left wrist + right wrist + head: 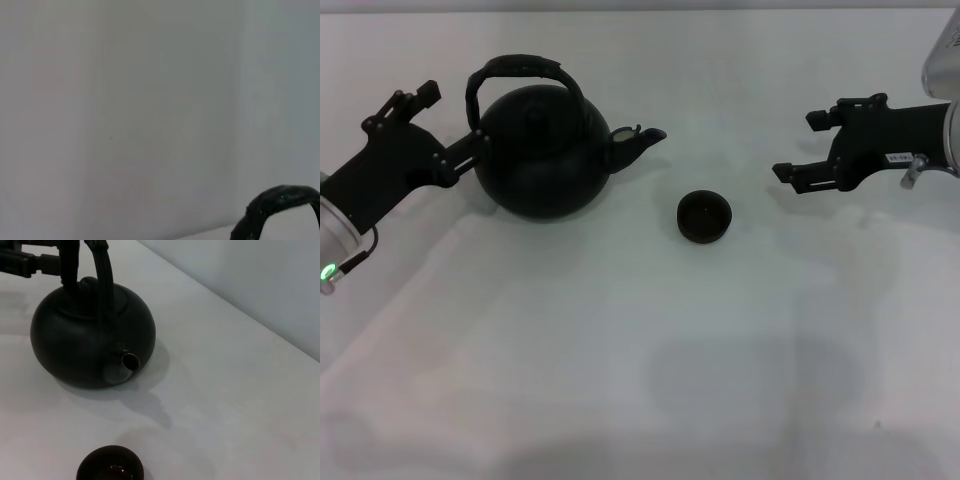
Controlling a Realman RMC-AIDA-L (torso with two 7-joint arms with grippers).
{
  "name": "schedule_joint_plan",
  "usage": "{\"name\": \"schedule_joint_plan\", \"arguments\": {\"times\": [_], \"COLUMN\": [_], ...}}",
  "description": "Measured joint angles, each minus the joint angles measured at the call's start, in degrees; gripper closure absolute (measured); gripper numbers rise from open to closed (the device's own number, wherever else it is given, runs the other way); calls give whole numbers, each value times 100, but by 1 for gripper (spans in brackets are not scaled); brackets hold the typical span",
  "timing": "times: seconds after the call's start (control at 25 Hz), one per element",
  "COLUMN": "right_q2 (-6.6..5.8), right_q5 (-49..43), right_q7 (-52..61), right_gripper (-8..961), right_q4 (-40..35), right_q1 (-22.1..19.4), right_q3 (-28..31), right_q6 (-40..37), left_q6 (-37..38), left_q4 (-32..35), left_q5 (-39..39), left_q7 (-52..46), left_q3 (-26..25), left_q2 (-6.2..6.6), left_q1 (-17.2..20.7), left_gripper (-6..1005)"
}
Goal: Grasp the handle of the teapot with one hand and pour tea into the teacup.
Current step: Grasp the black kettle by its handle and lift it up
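Seen from the head view: teapot (542, 155) upright on the counter (640, 350), left of centre, spout pointing right toward the teacup (705, 216). Teacup standing apart from the teapot, to its right and slightly nearer the robot. Handle (520, 72) arched over the lid. Left gripper (470, 150) at the teapot's left side, reaching in beside the handle's base, possibly touching; contact hard to judge from here. Right gripper (790, 172) well to the right of the teacup, above the counter, clear of both vessels. Wall behind the counter's far edge.
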Motion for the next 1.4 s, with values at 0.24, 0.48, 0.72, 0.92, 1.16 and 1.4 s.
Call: {"name": "schedule_joint_plan", "arguments": {"times": [0.24,0.48,0.72,0.92,1.16,1.4], "right_q2": [12,15,20,20,20,20], "right_q5": [51,80,93,93,108,165], "right_q7": [0,0,15,24,26,11], "right_gripper": [108,109,109,110,110,110], "right_q4": [1,1,1,1,2,14], "right_q1": [14,12,3,5,12,12], "right_q3": [-38,-54,-106,-115,-175,-201], "right_q6": [31,36,11,12,14,7], "left_q6": [35,108,140,271,400,427], "left_q4": [-133,-168,-186,-340,-462,-542], "left_q5": [-36,-38,-34,-153,-273,-413], "left_q7": [-30,-63,-113,-133,-151,-186], "left_q3": [22,25,12,-7,-13,-18], "left_q2": [12,19,18,12,5,6], "left_q1": [-132,-186,-201,-285,-401,-494], "left_gripper": [133,153,201,355,578,755]}}
